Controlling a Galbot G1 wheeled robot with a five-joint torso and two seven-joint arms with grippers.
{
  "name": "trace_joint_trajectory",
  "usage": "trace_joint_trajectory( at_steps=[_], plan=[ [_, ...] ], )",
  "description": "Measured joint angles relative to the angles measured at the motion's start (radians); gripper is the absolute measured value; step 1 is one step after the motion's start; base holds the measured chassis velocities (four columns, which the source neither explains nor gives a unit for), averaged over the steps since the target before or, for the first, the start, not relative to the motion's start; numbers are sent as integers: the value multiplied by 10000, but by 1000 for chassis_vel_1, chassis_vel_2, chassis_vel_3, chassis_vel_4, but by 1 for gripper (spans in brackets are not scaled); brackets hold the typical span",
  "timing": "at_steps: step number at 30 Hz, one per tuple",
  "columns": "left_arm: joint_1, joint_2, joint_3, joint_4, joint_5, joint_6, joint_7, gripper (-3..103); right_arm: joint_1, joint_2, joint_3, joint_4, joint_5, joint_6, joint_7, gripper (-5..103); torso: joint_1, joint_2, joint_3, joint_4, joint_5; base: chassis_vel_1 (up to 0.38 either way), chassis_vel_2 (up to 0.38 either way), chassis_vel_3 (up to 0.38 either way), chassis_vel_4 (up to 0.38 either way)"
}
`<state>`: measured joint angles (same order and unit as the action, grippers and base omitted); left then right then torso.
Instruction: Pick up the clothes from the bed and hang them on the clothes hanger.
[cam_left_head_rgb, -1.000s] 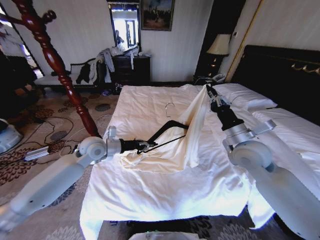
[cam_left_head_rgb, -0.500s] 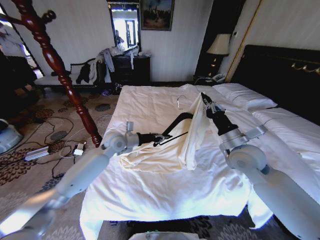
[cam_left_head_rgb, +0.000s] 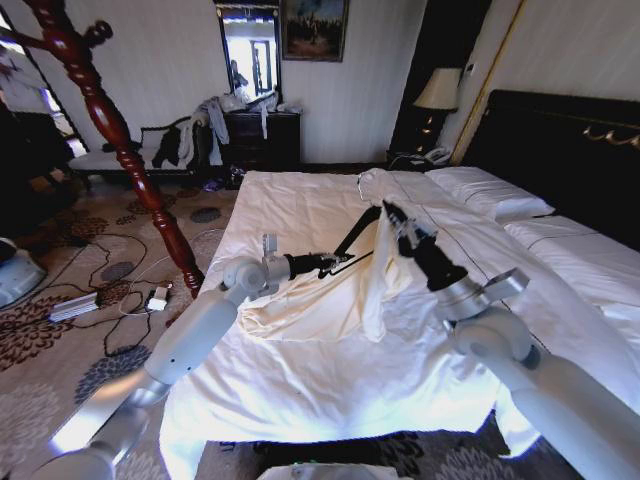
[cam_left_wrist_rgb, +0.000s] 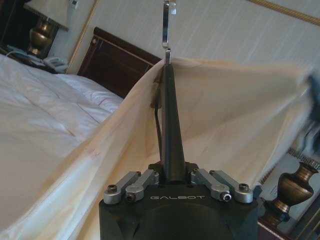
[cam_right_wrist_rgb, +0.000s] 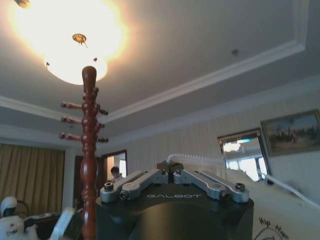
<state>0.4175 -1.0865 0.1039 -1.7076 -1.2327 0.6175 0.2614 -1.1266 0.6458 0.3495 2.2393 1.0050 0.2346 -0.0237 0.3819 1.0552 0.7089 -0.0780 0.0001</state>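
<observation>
The cream shirt (cam_left_head_rgb: 330, 300) is lifted over the middle of the white bed (cam_left_head_rgb: 300, 390), bare duvet on every side; the left gripper (cam_left_head_rgb: 326, 262) is clamped on the black hanger (cam_left_head_rgb: 352, 238) inside the shirt; the right gripper (cam_left_head_rgb: 398, 226) pinches the shirt's raised fabric, fingers closed.

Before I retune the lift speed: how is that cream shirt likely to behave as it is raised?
Probably floppy: the cream shirt sags in folds from the right claw to the bed. Likely light: it drapes thinly over the hanger in the left claw. It may slip along that smooth arm.
</observation>
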Motion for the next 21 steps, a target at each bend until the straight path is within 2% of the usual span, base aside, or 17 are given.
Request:
trace_joint_trajectory(
  at_steps=[5,7,8,11,13,14,15,17,18,19,20,21],
  plan=[
    [-41,267,-46,-205,-44,-48,-13,20,-271,88,-350,-8,-278,-69,73,-3,-1,0,0,2,-2,0,0,0,0],
    [-57,395,-88,-464,-161,-55,-98,20,-293,92,-726,54,-334,-366,455,7,0,0,0,2,-3,0,0,0,0],
    [-57,395,-88,-464,-161,-55,-98,20,-293,92,-726,54,-334,-366,455,7,0,0,0,2,-3,0,0,0,0],
    [-58,523,-176,-803,-269,-55,-187,20,-351,232,-1113,133,-74,-704,673,22,0,0,0,2,-2,0,0,0,0],
    [-58,584,-200,-891,-290,-55,-209,20,-449,280,-1196,219,51,-752,676,22,0,0,0,2,-2,0,0,0,0],
    [-67,667,-211,-963,-306,-55,-234,20,-638,268,-1255,343,12,-712,547,33,0,0,0,2,-2,0,0,0,0],
    [-75,711,-214,-993,-315,-55,-244,20,-745,239,-1258,403,-95,-646,424,33,0,-1,0,1,-2,0,0,0,0],
    [-94,946,-244,-1154,-398,-49,-269,20,-1276,-28,-1081,541,-629,-280,-376,44,0,0,-1,-3,-3,0,0,0,0],
    [-94,946,-244,-1154,-398,-49,-269,20,-1276,-28,-1081,541,-629,-280,-376,44,0,0,-1,-3,-3,0,0,0,0],
    [-95,1145,-252,-1268,-432,-48,-267,20,-1408,-133,-950,558,-715,-145,-634,50,-1,0,-1,-7,-4,0,0,0,0],
    [-79,1359,-273,-1388,-447,-48,-257,20,-1446,-204,-820,559,-718,-47,-812,50,-1,1,-1,-9,-4,0,0,0,0],
    [33,1990,-361,-1694,-535,-49,-134,20,-1251,-264,-559,432,-319,141,-1339,61,-2,1,-2,-10,-2,0,0,0,0]
  ],
)
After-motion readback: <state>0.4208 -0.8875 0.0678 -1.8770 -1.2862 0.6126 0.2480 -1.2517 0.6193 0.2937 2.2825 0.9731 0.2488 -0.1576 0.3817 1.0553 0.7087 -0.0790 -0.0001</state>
